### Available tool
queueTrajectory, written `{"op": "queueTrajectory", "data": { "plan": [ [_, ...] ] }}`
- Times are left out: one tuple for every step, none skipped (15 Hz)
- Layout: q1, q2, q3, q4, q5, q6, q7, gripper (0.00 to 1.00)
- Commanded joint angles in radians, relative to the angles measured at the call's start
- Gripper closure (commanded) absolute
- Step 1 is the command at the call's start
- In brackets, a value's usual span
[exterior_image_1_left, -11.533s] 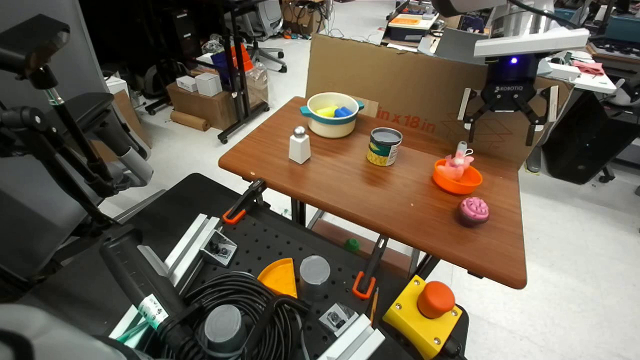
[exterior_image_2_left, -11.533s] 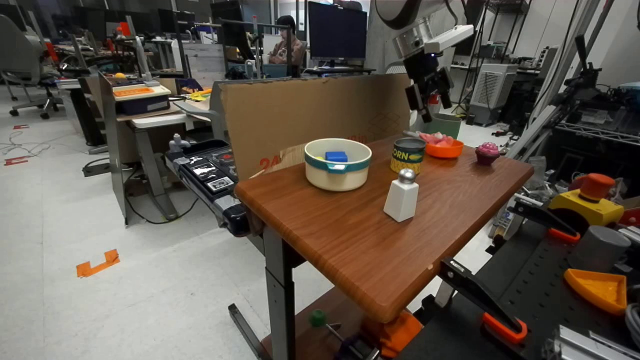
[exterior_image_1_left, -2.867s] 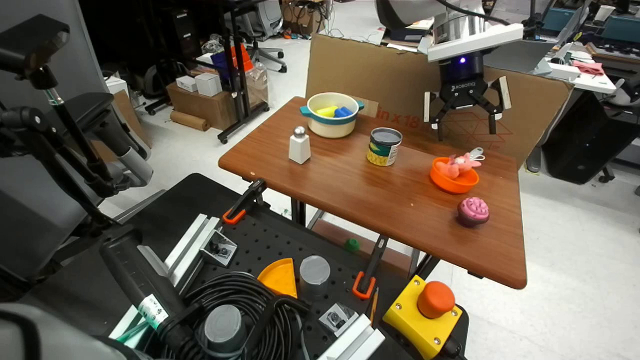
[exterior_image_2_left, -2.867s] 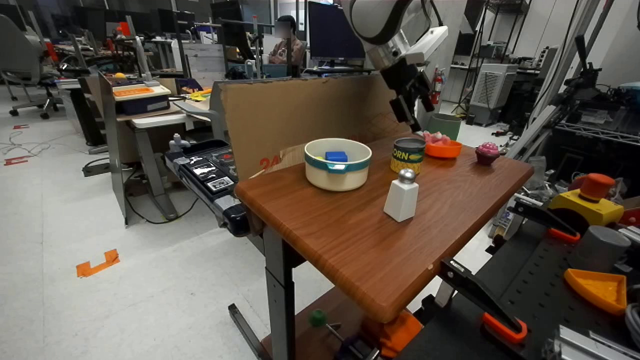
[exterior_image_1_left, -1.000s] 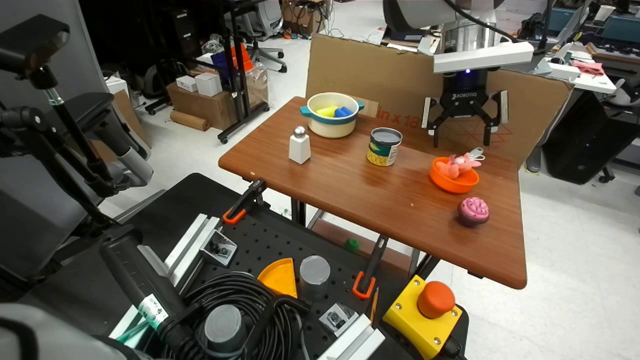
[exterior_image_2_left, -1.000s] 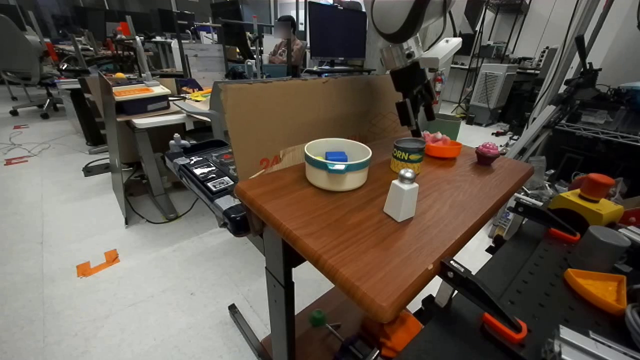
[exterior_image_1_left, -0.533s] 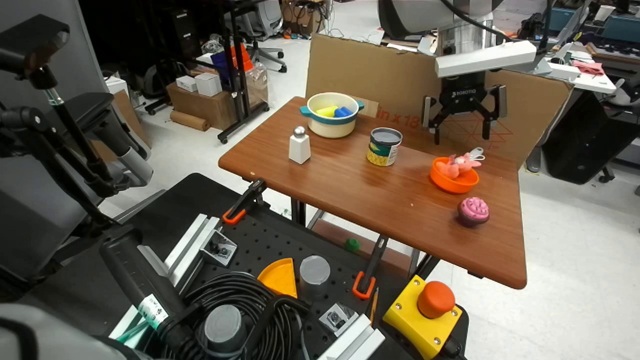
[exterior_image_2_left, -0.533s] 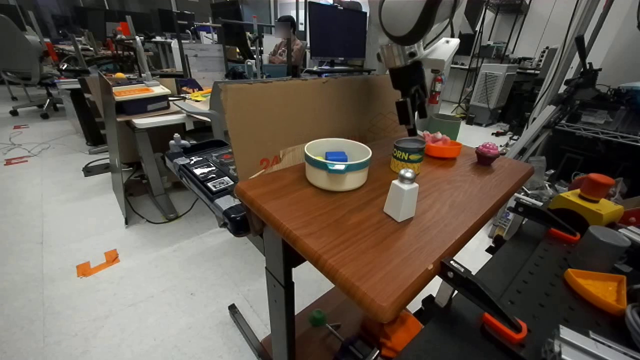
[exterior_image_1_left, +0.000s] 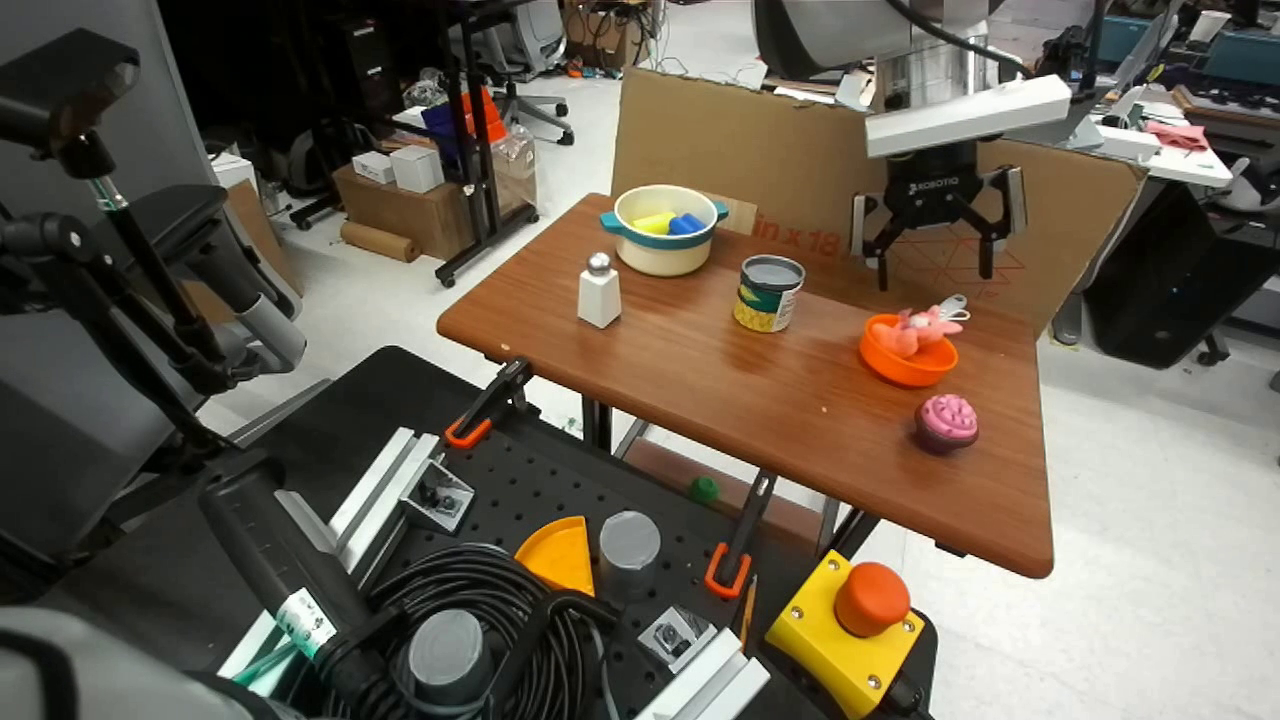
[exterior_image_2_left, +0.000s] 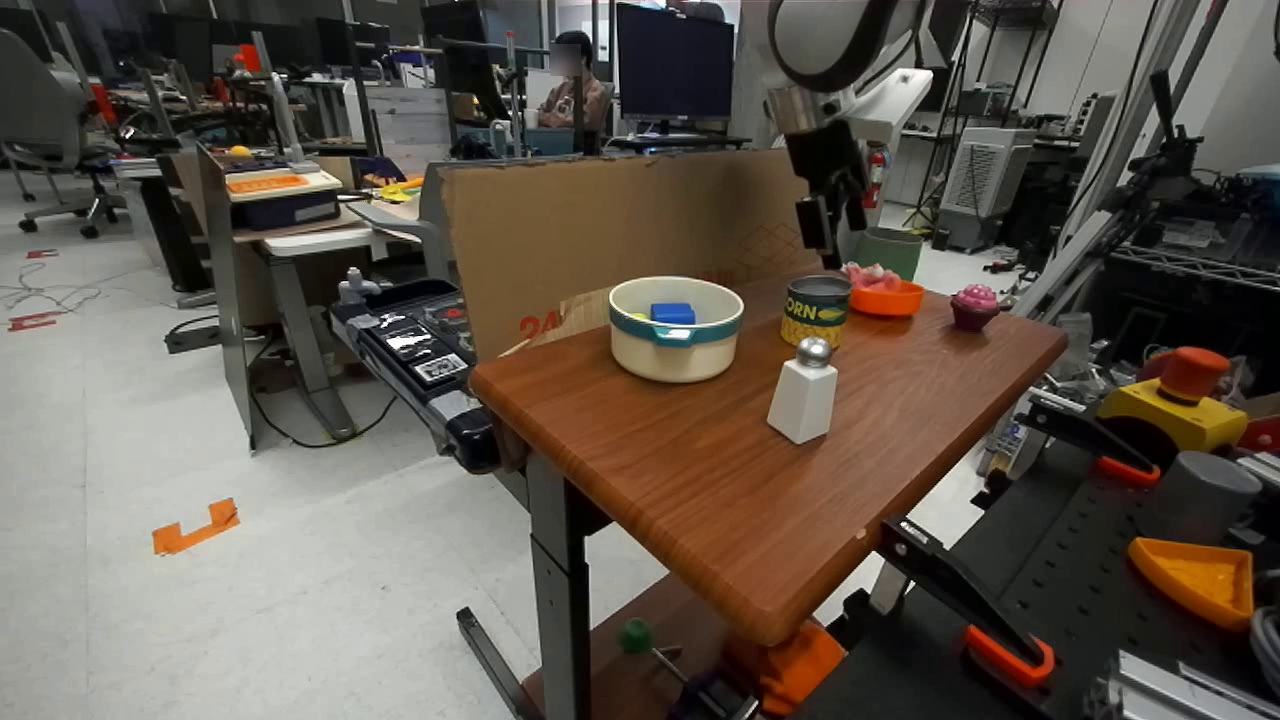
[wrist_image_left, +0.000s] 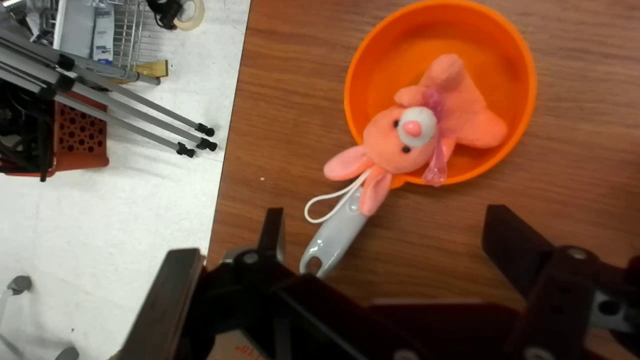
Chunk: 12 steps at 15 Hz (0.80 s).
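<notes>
Above the desk (exterior_image_1_left: 700, 370) we had the jaws spread wide, hanging near the orange pan (wrist_image_left: 480, 47), its grey handle (wrist_image_left: 335, 240) showing between them in the wrist view! Inside that pan lay the pink plush rabbit (wrist_image_left: 417, 140), head across the rim, one ear over the handle. Near it we spotted the cupcake (exterior_image_1_left: 947, 422); farther along, the corn can (exterior_image_1_left: 769, 295) stood upright, then the white shaker (exterior_image_1_left: 599, 297) and the cream pot (exterior_image_1_left: 663, 262), a blue piece (exterior_image_1_left: 687, 224) and a yellow piece (exterior_image_1_left: 655, 222) inside!

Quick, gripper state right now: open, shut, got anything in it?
Gripper: open, holding nothing; it hangs near the toy rabbit, not touching it.
</notes>
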<state>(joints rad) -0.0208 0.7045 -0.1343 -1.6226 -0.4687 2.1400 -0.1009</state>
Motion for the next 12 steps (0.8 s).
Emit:
{"op": "queueTrajectory", "data": {
  "plan": [
    [-0.003, -0.038, 0.000, -0.044, 0.002, 0.020, 0.002, 0.00],
    [-0.017, -0.045, 0.012, -0.051, 0.014, 0.029, -0.028, 0.00],
    [-0.030, -0.052, 0.025, -0.059, 0.026, 0.041, -0.063, 0.00],
    [-0.039, -0.060, 0.032, -0.069, 0.034, 0.053, -0.087, 0.00],
    [-0.045, -0.066, 0.036, -0.077, 0.038, 0.065, -0.105, 0.00],
    [-0.053, -0.073, 0.041, -0.084, 0.045, 0.075, -0.124, 0.00],
    [-0.059, -0.076, 0.045, -0.088, 0.054, 0.081, -0.139, 0.00],
    [-0.067, -0.079, 0.049, -0.093, 0.064, 0.087, -0.157, 0.00],
    [-0.072, -0.081, 0.051, -0.094, 0.072, 0.087, -0.168, 0.00],
    [-0.076, -0.084, 0.053, -0.097, 0.081, 0.086, -0.177, 0.00],
    [-0.079, -0.086, 0.054, -0.098, 0.089, 0.082, -0.184, 0.00],
    [-0.082, -0.085, 0.055, -0.097, 0.098, 0.076, -0.192, 0.00]
  ]
}}
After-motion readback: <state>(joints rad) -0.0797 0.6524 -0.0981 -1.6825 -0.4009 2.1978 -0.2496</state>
